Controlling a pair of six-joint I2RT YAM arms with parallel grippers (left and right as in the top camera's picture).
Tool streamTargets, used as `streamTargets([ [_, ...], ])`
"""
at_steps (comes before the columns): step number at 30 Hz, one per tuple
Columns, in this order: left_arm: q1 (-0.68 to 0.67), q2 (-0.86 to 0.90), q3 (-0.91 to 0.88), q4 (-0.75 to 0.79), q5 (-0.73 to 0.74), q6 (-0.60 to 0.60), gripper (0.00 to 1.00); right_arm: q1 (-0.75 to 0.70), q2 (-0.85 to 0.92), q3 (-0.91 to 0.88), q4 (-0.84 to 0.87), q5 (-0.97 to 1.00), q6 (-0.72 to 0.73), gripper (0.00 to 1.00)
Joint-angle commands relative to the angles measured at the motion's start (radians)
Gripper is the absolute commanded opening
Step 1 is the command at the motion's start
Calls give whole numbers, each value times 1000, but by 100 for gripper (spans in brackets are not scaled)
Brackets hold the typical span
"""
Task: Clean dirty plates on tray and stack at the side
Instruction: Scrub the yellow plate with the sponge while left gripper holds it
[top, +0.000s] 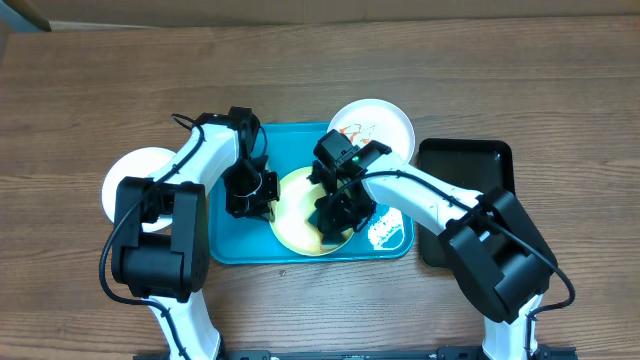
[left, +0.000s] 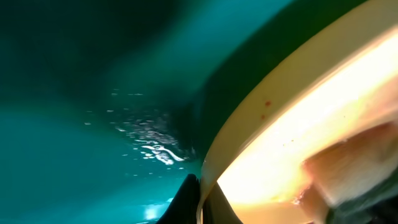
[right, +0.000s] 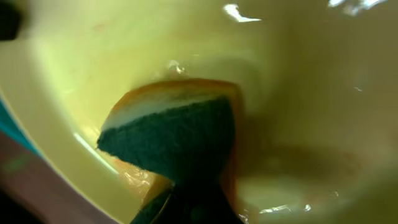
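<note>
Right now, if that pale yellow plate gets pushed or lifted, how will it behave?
The pale yellow plate likely slides easily: the turquoise tray beside it glistens wet. It looks stiff, its rim showing a clean curve under the sponge. Wet and glossy, it may slip when lifted, though the left hand pinches its rim.

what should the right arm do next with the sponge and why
Probably drag the sponge sideways over the faint brownish smear beside it. The right gripper is shut on the sponge, pressed to the yellow-green plate, and that streak is not yet wiped. The left gripper pinches the plate's rim on the tray, so the plate should hold against the stroke.
</note>
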Motion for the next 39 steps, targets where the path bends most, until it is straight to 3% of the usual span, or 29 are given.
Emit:
streamTargets([
  [1,6,11,-5,-1,-18,-2,4,-43,6,29,-26,294,117,4],
  [6,6,11,-5,-1,-18,-2,4,-76,6,77,10,466,164,4],
  [9,6,11,-5,-1,-18,6,4,-80,6,88,85,477,93,4],
  [14,6,11,-5,-1,-18,9,4,-74,6,88,175,465,51,10],
  [20,6,11,-5,-5,-18,9,4,-74,7,88,235,295,51,11],
  [30,6,11,-5,-8,-18,9,4,-71,13,47,229,337,3,10],
  [39,6,11,-5,-8,-18,9,4,-60,33,35,71,314,10,4],
])
